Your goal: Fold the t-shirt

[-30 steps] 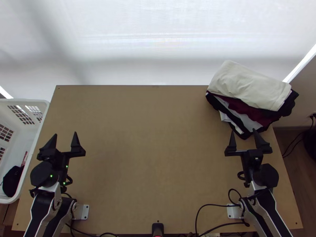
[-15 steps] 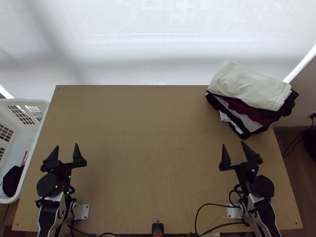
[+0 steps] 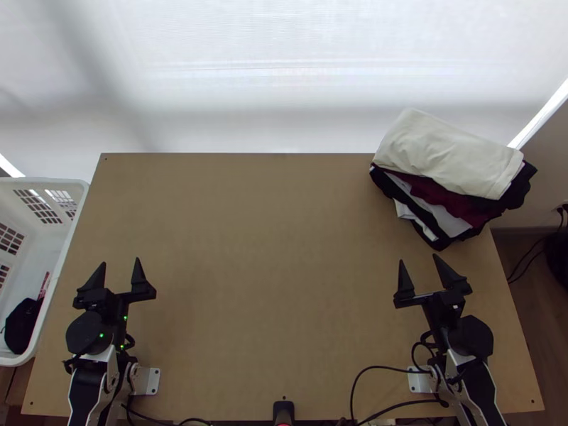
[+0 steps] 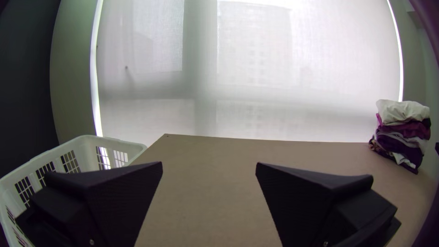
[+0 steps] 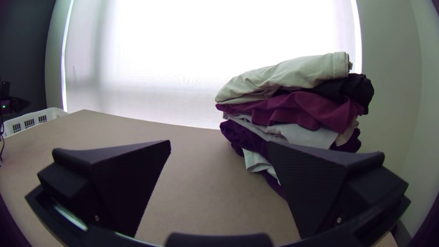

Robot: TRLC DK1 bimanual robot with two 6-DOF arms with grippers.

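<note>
On the near left part of the table (image 3: 284,270): left gripper (image 3: 120,262), fingers wide apart.
Near right part: right gripper (image 3: 419,258), also open, I see.
Far right corner: clothes pile (image 3: 461,204), folded cream cloth (image 3: 447,153) on top; which piece is t-shirt, I cannot tell.
Beside left edge: white basket (image 3: 71,182).
</note>
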